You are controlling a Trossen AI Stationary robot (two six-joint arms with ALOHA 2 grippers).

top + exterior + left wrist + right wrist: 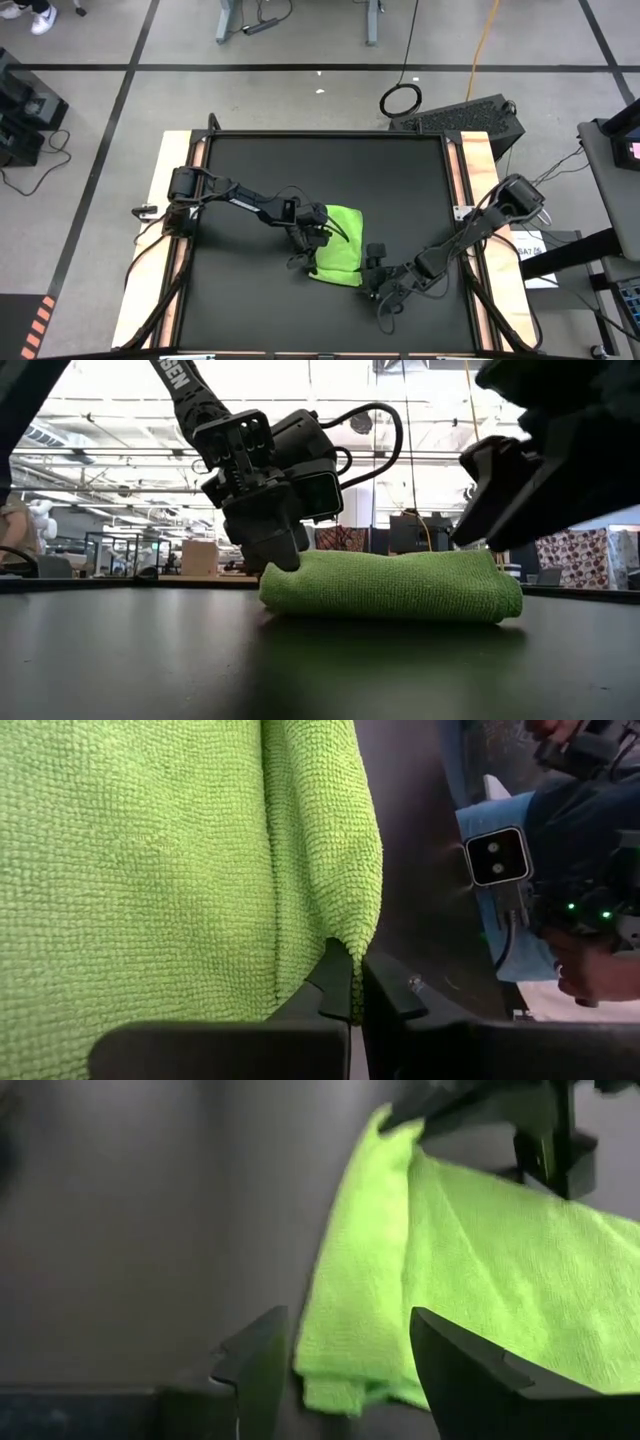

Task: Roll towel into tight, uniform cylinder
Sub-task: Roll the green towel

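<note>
The lime-green towel [340, 245] lies folded in several layers on the black tabletop [420, 180], near its middle. My left gripper [312, 248] stands over the towel's left edge, shut on it; it shows on the towel's left end in the low view [280, 555]. My right gripper [368, 264] is open at the towel's near right corner [335, 1380]. Its two fingers stand on either side of that corner, and I cannot tell whether they touch it. My left gripper pinches the towel's folded-over edge strip [345, 945] between its two fingers, at the towel's left side. The fingers [285, 550] come from above, pointing down. The towel lies flat on the table, not lifted.
Wooden strips [180, 260] run along the table's left and right sides. A black case [465, 115] and a cable ring [400, 98] lie on the floor beyond the far edge. Bare tabletop spreads toward the far side.
</note>
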